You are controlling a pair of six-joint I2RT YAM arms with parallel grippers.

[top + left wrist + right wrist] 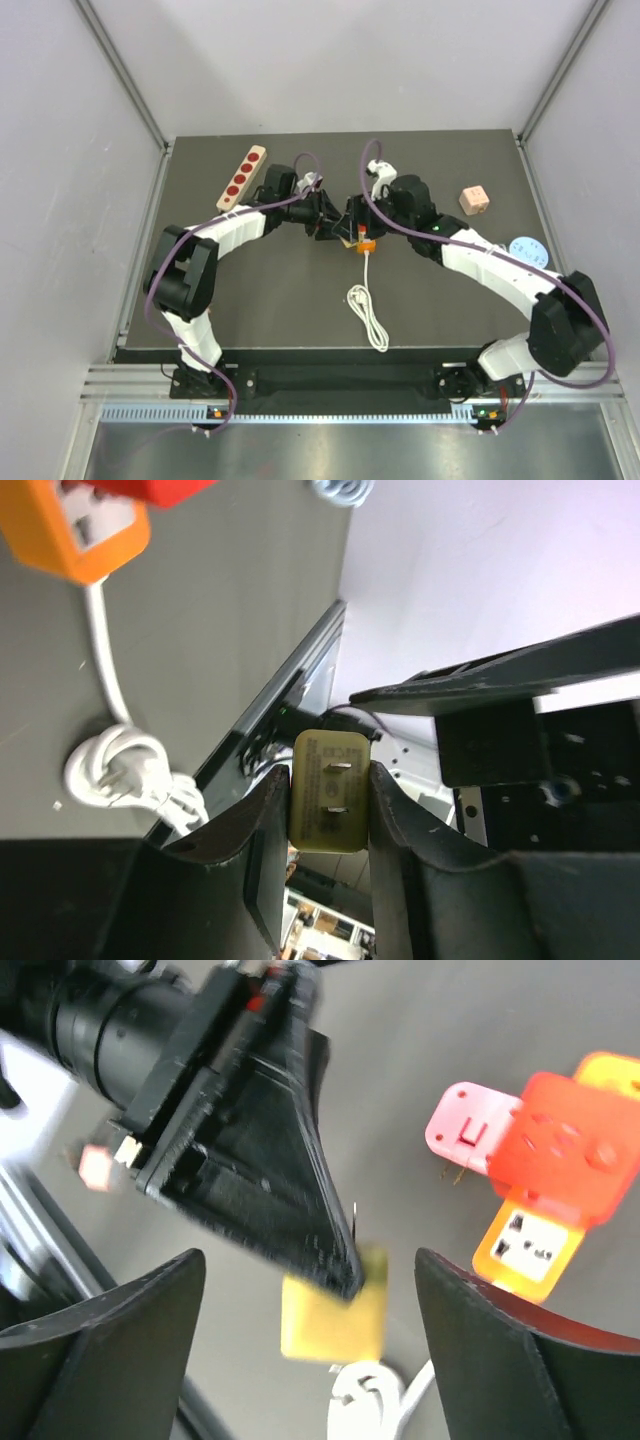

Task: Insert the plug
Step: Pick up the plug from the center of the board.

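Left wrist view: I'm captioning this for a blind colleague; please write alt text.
The left fingers clamp a yellow plug, its two metal prongs facing the camera. Behind, an orange power strip and its bundled white cord lie on the dark table.

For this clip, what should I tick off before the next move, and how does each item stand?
1. Left gripper clamps the yellow plug: ok, it is held between both fingers.
2. Prongs aimed at the power strip: not ok, the pronged face is turned toward the left wrist camera.
3. Free socket: ok, one shows at the strip's end beside the red plug.
4. Yellow plug lined up with that socket: not ok, it is off to one side in the right wrist view.
5. Right gripper free to help: ok, it is open and holds nothing.
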